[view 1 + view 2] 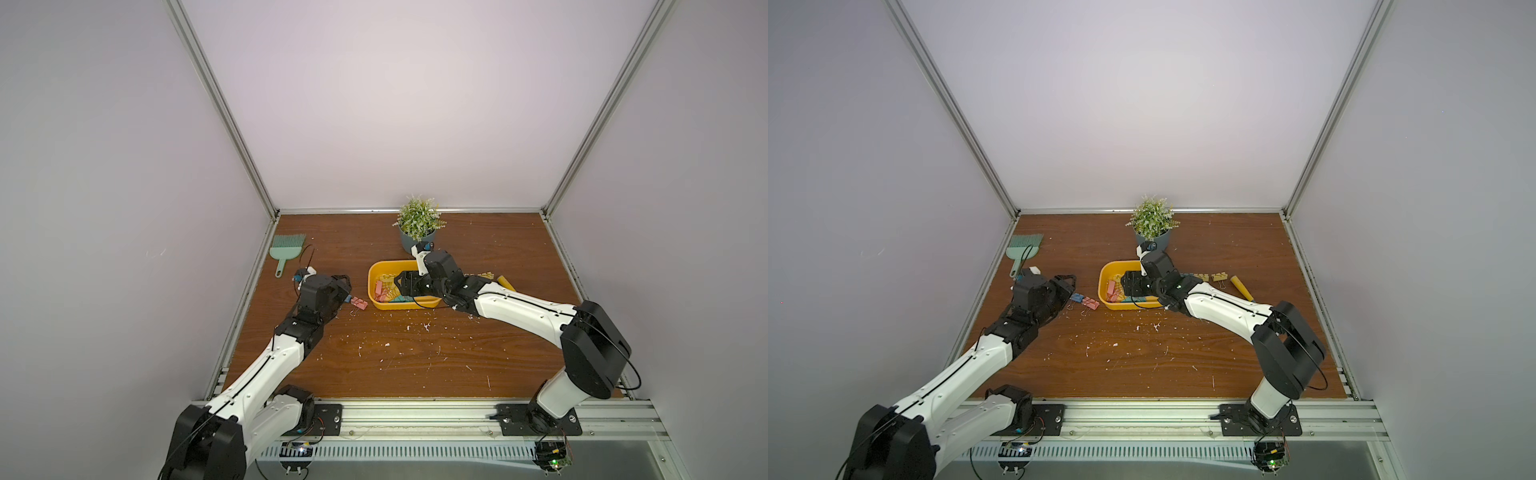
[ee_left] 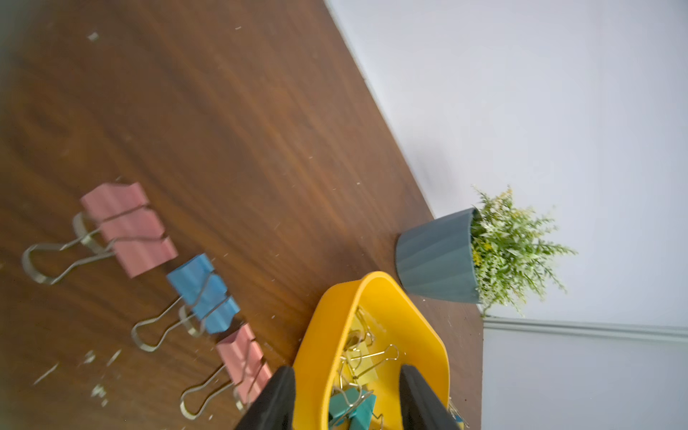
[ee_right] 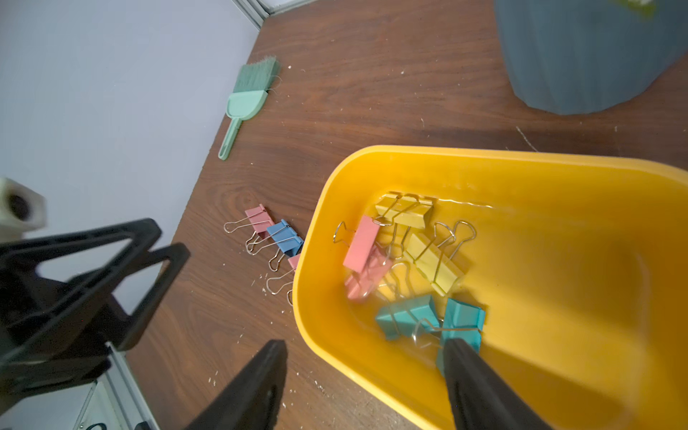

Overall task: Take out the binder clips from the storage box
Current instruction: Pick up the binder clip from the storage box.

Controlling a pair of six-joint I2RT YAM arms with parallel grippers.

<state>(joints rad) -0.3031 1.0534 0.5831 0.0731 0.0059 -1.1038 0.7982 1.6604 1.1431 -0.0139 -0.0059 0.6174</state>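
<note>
Right gripper (image 3: 364, 341) jaws well apart, nothing held. One finger (image 3: 476, 383) over storage box (image 3: 521, 163), tip overlaps teal clip (image 3: 463, 316) in view; contact unclear, tip blurred. Other finger shows outside box wall. Second teal clip (image 3: 405, 316) shows between jaws. Other binder clips (image 3: 433, 264), pink and yellow, farther along box floor. Left gripper (image 2: 346, 368) jaws apart, empty, beside three clips on table (image 2: 203, 294), outside box. Right arm nearer; teal pair likely next.

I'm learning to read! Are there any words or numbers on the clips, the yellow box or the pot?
None can be read.
The binder clips, the storage box and the plant pot are plain.
Small marks on the left arm are too small to read.
</note>
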